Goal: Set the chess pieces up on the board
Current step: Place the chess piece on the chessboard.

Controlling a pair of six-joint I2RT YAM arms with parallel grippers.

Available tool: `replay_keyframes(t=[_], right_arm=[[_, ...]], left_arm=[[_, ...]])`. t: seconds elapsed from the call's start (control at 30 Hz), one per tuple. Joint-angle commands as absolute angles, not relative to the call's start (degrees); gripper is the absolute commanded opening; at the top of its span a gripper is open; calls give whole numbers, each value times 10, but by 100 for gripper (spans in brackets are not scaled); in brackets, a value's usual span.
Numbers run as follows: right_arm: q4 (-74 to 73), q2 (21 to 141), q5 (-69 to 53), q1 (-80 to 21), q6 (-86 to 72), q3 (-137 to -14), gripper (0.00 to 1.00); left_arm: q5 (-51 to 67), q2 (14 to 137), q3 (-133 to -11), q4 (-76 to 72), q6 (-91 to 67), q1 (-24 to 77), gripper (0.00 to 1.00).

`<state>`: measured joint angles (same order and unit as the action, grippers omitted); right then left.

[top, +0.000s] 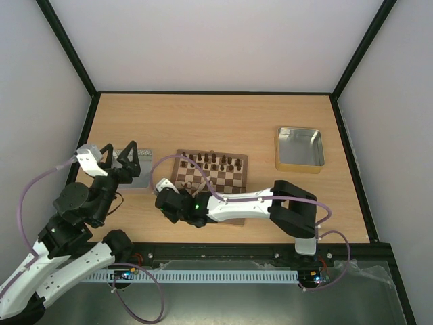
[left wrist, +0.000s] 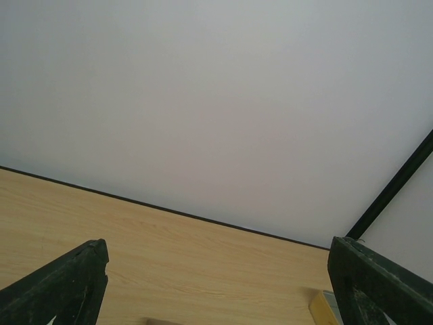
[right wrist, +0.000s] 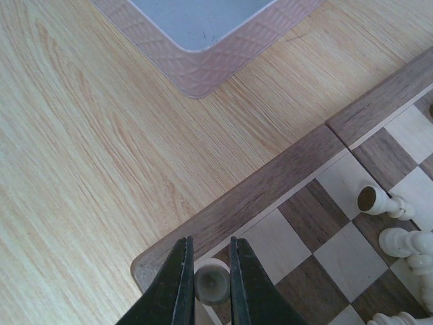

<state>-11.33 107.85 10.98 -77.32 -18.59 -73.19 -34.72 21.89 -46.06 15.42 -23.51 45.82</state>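
Right tool (right wrist: 210, 254) sits low over the board's (right wrist: 270, 193) near-left corner, its fingers (right wrist: 177, 288) clamped on one cream chessman (right wrist: 212, 284) at the corner square, while a few more cream chess pieces (right wrist: 399, 240) lie tipped over on squares further in. Left of the board, the left tool (top: 119, 160) hangs raised over a pale pink plastic basket on the counter (top: 203, 122), its fingers (left wrist: 67, 284) spread wide with nothing between them. Dark chessmen (top: 213, 161) stand along the board's far rows, and a metal tray (top: 299, 149) sits well off to the board's right.
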Motion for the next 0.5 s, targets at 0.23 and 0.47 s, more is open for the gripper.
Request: replay_keyframes(t=[0.23,0.47], right_arm=[[-146,1115,141,-778,-192,-759,6],[-150,1120,121,-778,-192,-762,12]], left_arm=[[-363,211,-449,159,-224,456,91],[-364,212,-447,158,-223,456,92]])
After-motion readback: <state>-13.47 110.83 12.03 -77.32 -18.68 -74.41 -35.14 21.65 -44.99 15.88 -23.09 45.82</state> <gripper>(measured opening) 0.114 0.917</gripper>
